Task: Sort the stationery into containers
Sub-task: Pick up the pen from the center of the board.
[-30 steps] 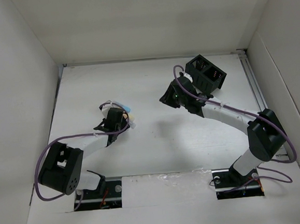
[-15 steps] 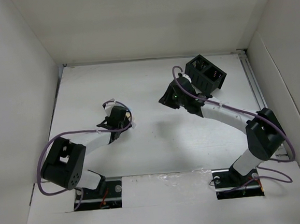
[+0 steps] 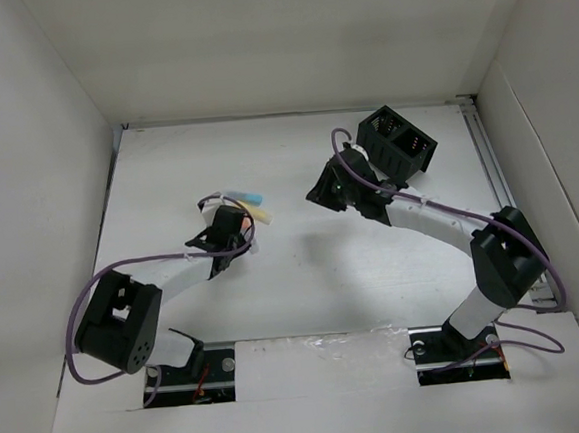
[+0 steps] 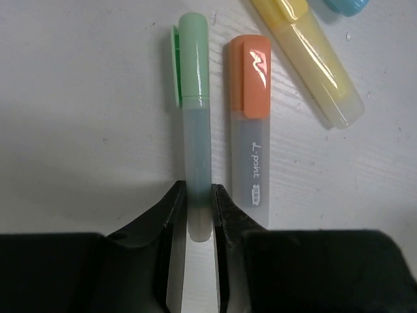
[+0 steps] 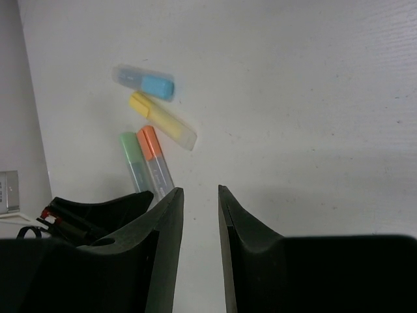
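Left gripper (image 4: pixel 197 212) — I am seeing its two black fingers pinching the frosted, translucent barrel of the green highlighter (image 4: pixel 194 117) at the tail end, and the very tip is sticking out past the pads. The marker is lying flat on the white table (image 4: pixel 78 130), its matte mint cap and clip pointing away from the wrist. Just beside it, parallel and not touching, the orange highlighter (image 4: pixel 251 130) is lying with a glossy cap and printed lettering on a cloudy barrel; its near end is slipping behind one finger. Farther out, the yellow highlighter (image 4: pixel 313 59) is slanting across the view, its cap end cut off by the top edge. Only a sliver of the pale blue highlighter (image 4: pixel 344 5) is showing in the corner.

Right gripper (image 5: pixel 199 202) — its jaws are standing a narrow gap apart with nothing between them, hovering over bare tabletop well apart from the markers.

In the overhead view the left arm is covering the green and orange markers. The black mesh organizer (image 3: pixel 396 140) is sitting at the far right, just beyond the right wrist — its square compartments are too dark for me to read.
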`<state>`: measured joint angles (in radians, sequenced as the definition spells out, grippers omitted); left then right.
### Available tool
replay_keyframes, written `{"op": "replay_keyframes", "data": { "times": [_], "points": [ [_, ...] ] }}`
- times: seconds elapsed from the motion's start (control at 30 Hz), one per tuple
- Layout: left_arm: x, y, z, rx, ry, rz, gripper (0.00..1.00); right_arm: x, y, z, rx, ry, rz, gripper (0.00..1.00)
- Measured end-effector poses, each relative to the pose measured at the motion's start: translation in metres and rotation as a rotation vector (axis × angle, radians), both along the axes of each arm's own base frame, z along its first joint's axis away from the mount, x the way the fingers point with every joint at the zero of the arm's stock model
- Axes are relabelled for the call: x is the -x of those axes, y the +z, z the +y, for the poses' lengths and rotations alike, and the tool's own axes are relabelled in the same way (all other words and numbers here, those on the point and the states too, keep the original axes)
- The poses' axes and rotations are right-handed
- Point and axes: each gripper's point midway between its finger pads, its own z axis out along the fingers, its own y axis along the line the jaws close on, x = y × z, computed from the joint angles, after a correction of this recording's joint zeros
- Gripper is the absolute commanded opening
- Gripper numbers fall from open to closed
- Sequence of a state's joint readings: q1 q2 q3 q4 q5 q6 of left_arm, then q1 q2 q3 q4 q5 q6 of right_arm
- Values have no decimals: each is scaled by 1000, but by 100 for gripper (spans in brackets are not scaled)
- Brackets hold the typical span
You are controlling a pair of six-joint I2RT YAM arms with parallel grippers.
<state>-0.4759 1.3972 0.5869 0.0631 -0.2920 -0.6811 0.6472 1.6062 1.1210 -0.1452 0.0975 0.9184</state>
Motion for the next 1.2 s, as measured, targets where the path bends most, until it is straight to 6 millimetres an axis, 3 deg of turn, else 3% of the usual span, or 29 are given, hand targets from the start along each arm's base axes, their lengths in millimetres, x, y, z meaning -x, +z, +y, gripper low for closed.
{"op": "replay_keyframes", "data": {
  "times": [0.13,0.37,0.6,0.8,0.9,1.2],
  "points": [
    [8,15,4,14,2,-23,0,3,-2,4,-6,28,11,40],
    [23,63,11,90,9,-149,0,15,-8,17,-33,125,50,51],
    [25,106,-21,256,-145,-287,0,33,16,37,-132,273,27,63],
    [35,106,-53,364,-338,-330,0,46,54,40,-206,343,-65,75],
    [38,110,-66,403,-412,-355,0,47,62,43,-224,364,-89,79],
    [44,125,-94,484,-588,-411,0,50,36,52,-225,408,-18,79]
  ]
}}
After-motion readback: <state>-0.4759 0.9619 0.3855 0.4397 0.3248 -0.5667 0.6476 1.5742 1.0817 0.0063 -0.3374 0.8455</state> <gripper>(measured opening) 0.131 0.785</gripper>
